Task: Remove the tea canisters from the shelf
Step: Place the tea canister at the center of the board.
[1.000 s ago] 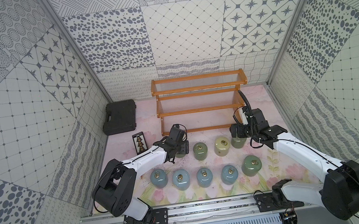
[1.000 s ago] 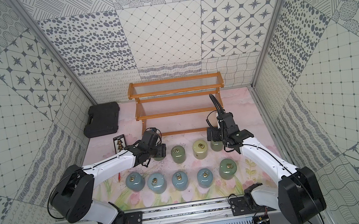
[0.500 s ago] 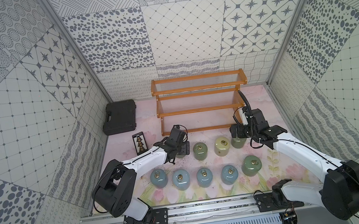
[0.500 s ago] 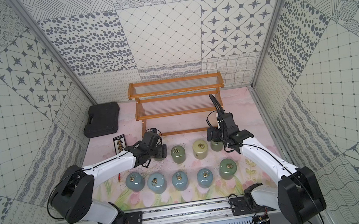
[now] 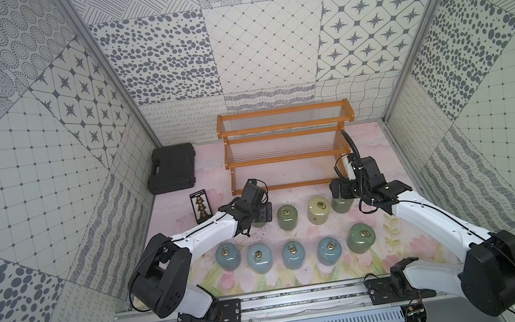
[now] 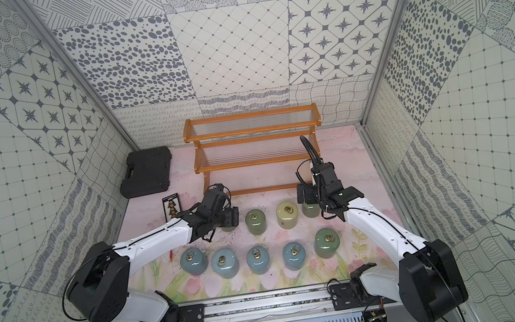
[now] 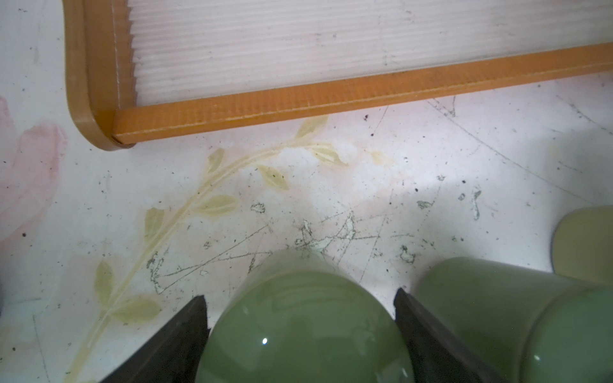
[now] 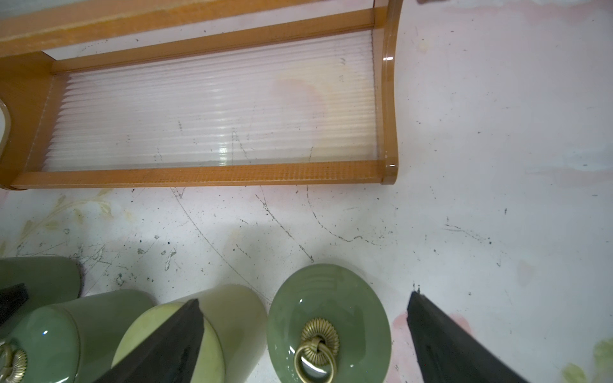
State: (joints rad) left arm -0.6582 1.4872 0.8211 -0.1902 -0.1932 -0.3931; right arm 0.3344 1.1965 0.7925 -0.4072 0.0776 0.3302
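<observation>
Tea canisters [image 5: 292,254], nine glossy ceramic jars in blue, sage green and cream, stand on the pink floral mat [image 5: 300,282] before the orange-brown wooden stepped shelf [image 5: 286,158]. I see my left gripper [image 7: 300,295] with jaws parted around the back row's leftmost sage green canister [image 7: 298,335]. My right gripper [image 8: 305,296] is wide open astride the rightmost sage green canister [image 8: 328,318].

No legible text, brand, no. or sign in any view. Sole printed item: small black card [image 5: 200,207], seen in both top views. Pos.: flat on the mat, near left gripper [image 5: 259,219], between it and black case [image 5: 172,167]. Card carries a pale header strip and a vert. col. of gold-ish figures. Chars too small to read.
</observation>
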